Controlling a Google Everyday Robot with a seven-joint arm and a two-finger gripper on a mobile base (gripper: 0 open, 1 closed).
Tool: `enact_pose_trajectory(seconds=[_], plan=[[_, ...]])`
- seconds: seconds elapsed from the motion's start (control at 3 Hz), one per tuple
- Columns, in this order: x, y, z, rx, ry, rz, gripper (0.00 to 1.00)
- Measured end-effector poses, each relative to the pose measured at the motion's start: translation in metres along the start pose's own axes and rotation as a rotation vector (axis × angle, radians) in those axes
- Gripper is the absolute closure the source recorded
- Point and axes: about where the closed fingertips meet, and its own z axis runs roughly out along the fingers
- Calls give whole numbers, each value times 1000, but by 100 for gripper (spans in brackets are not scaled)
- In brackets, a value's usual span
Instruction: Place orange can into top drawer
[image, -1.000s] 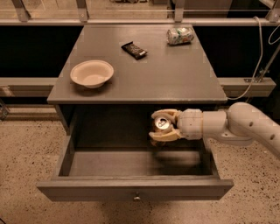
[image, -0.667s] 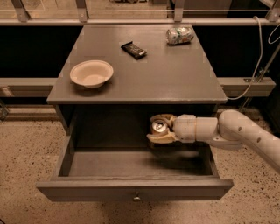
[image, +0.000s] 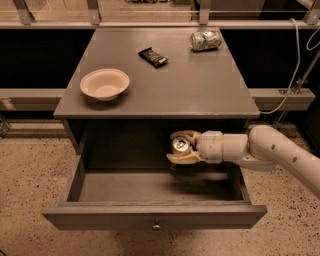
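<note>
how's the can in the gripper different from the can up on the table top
The orange can sits upright, loosely between the opening gripper fingers inside the open top drawer, above its floor. The pale green can lies on its side, untouched, near the far right corner of the table. The orange can shows a round silver top, while the pale green can looks crumpled. Both are drink cans.

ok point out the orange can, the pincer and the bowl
orange can (image: 180, 145), camera view, silver top
pincer (image: 172, 147), camera view, midway between fingertips, over top drawer (image: 130, 188)
bowl (image: 103, 89), camera view, inner wall
</note>
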Motion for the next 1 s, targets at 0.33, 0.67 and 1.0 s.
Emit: enact_pose_trajectory(seconds=[0.33, 0.67, 1.0], plan=[[-1, 1, 2, -4, -2, 0, 35], [-2, 2, 4, -8, -3, -1, 12], [-2, 2, 6, -11, -5, -1, 0]])
